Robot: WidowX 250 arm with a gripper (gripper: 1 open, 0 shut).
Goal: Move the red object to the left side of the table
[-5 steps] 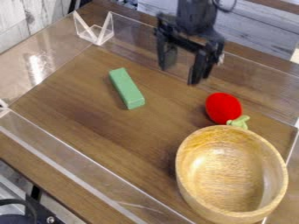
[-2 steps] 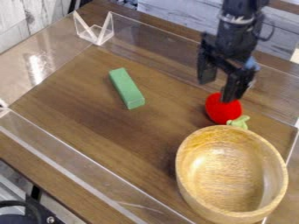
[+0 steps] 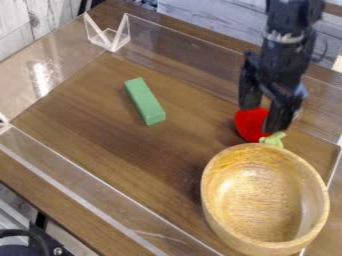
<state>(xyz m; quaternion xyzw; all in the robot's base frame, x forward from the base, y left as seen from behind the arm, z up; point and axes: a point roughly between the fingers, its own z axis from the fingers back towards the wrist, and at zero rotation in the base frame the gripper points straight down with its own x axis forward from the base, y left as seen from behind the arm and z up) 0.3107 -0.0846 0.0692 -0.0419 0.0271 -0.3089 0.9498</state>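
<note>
Black robot hand (image 3: 270,112) hangs pointing straight down over the small glossy red toy fruit with a pale green leafy stem (image 3: 253,125), fingers spread apart, one on either side of the fruit's top. Nothing gripped; whether the fingertips touch the fruit cannot be told.

The fruit sits on the brown wood-grain bench (image 3: 120,150) at its right side, just beside the rim of the round light wooden bowl (image 3: 265,205), leaf toward the bowl.

Green rectangular block (image 3: 144,101) lies well apart, toward the middle-left.

Judgement: the straddling pose sets up a top-down pinch; the fruit is not yet lifted. The bowl's closeness leaves little room for the near finger. The block stands in the leftward path.
</note>
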